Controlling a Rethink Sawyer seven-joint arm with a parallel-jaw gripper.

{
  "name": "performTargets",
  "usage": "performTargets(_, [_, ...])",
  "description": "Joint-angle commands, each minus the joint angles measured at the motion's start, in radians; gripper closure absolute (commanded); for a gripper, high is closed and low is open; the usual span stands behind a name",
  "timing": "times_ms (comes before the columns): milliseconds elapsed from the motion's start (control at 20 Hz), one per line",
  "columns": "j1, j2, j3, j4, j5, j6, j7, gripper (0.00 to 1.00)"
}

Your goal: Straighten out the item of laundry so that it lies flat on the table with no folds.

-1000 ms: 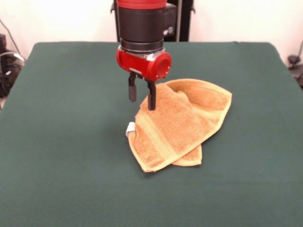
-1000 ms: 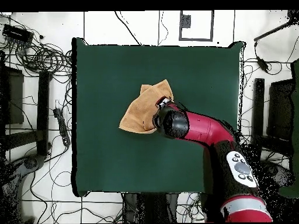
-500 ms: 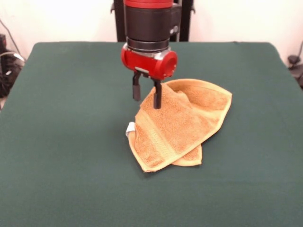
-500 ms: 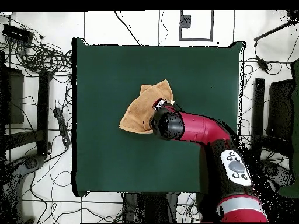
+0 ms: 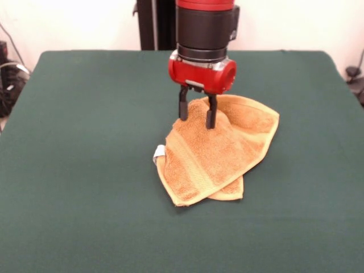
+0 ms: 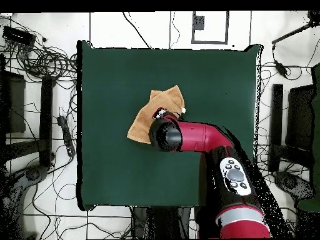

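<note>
So the arm has slid sideways since a second ago and now hangs right over the towel instead of off its edge. The table is mostly bare green, and the towel sits near the middle, folded over on itself with a white tag poking out. The gripper has its jaws apart, holding nothing, probably lining up on the top fold to peel it back

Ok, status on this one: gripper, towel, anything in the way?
Gripper open, over the towel's far part. Towel folded over itself, not flat. Table otherwise unobstructed.
</note>
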Motion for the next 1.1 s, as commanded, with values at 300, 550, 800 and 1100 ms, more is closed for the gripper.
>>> performTargets(300, [-0.022, 0.038, 0.110, 0.030, 0.036, 0.054, 0.034, 0.00])
performTargets(550, [-0.017, 0.052, 0.114, -0.003, 0.046, 0.083, 0.032, 0.00])
performTargets(800, [0.023, 0.065, 0.086, -0.051, 0.035, 0.100, 0.031, 0.00])
performTargets(1100, [0.053, 0.079, 0.056, -0.089, 0.028, 0.097, 0.041, 0.00])
